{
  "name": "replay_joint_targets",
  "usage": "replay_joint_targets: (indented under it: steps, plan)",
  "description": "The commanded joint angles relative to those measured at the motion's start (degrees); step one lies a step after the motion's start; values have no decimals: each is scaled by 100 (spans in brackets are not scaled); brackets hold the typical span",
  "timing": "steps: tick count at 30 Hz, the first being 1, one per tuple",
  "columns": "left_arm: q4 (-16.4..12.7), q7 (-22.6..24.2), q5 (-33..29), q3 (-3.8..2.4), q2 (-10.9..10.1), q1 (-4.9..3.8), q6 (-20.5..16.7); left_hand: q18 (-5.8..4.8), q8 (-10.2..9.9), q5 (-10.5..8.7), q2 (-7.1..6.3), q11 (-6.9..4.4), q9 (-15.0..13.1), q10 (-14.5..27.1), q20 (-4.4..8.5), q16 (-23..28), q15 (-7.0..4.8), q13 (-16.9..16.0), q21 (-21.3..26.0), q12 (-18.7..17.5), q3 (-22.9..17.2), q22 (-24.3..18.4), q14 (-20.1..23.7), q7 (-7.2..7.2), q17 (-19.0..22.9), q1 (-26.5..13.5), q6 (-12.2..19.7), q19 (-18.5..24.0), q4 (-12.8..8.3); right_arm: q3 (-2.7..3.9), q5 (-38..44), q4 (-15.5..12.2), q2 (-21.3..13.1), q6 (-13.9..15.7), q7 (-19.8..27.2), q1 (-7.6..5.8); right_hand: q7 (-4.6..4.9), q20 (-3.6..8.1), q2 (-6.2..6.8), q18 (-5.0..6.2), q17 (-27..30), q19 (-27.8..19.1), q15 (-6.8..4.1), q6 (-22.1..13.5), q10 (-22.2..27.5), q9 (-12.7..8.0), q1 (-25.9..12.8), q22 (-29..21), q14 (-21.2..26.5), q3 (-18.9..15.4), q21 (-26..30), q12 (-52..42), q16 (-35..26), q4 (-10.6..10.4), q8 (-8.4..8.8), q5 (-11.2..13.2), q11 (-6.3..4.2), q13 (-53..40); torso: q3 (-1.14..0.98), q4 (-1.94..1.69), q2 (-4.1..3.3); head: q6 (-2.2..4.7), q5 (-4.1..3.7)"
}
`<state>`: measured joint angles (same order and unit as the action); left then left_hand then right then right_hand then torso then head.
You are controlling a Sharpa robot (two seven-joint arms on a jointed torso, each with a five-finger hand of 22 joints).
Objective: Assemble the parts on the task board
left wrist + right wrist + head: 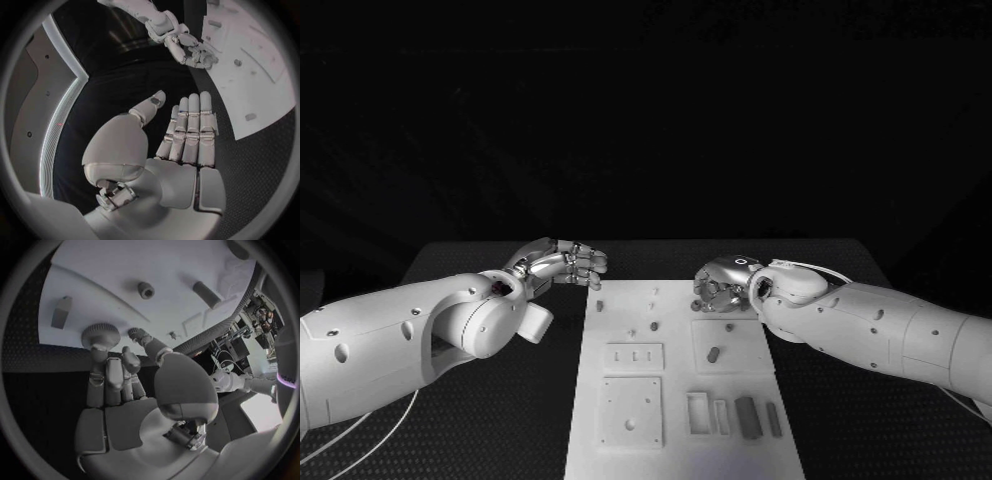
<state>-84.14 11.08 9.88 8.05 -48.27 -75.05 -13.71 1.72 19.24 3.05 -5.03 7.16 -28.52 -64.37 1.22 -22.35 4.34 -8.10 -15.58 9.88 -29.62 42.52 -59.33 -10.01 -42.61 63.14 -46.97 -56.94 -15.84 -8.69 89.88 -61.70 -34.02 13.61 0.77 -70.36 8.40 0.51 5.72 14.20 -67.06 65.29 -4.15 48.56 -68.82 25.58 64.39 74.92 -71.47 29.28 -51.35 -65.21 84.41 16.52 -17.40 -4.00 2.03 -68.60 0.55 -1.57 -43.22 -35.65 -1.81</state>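
Your right hand (727, 284) sits over the far right corner of the task board (678, 440), fingertips at a round grey knob-like part (100, 336) just above the board's surface. Your left hand (563, 263) hovers just off the board's far left edge, fingers straight, side by side, holding nothing. Several small grey parts (714, 353) lie scattered on the board nearer you.

The right hand (125, 385) reaches over the edge of the white task board (187, 270), fingers (112, 370) curled, a round grey knob-like part (100, 335) at their tips. Whether it is pinched cannot be told. On the board lie a small ring-shaped part (146, 289), a cylindrical part (206, 294) and a block-shaped part (60, 312). Black worktop (37, 390) lies beneath.
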Motion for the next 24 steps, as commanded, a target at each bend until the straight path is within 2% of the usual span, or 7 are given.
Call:
replay_joint_targets:
  steps: [1, 11, 17, 24]
  plan:
    - [-41, 58, 23, -6, -20, -8, 100, 117, -31, -23, 0, 36, 7, -12, 5, 27, 7, 6, 28, -26, 45, 7, 24, -41, -6, -46, -10, 37, 0, 2, 112, 12, 35, 91, -21, 5, 12, 38, -15, 80, -20, -10, 8, 21, -65, 7, -44, 141, -42, 37, -45, -32, 29, 4, 29, 8, -2, -16, 2, -11, -64, 25, 4]
    - [-50, 37, 23, -6, -32, -8, 102, 116, -35, -23, -2, 37, 9, -13, 4, 35, 8, 5, 31, -35, 48, 10, 26, -41, -13, -56, -9, 40, 2, 2, 146, 7, 73, 41, -29, 22, 12, 49, -35, 80, -57, -2, 9, 25, -126, 10, -55, 139, -84, 53, -75, -94, 54, 3, 35, 7, -1, -61, 4, -24, -134, -1, -2]
    - [-18, 37, 22, -6, -33, -8, 96, 117, -39, -23, -3, 39, 11, -11, 4, 39, 8, 5, 32, -42, 50, 11, 26, -44, -18, -62, -6, 41, 3, 2, 174, 13, 65, -12, -32, 24, 4, 61, -59, 80, -99, 2, 5, 85, -179, 27, -62, 137, -131, 72, -106, -141, 80, 5, 13, 7, -7, -95, 8, -16, -136, -17, 8]
    - [-15, 27, 21, -6, -41, -8, 89, 117, -46, -23, -7, 42, 15, -6, 4, 47, 8, 6, 35, -55, 51, 14, 26, -46, -26, -66, 1, 43, 0, 1, 200, -13, 40, -21, -36, 26, -6, 67, -78, 80, -110, 1, -2, 126, -209, 38, -61, 136, -145, 85, -122, -167, 90, 7, -4, 7, -16, -114, 4, -25, -140, -47, 8]
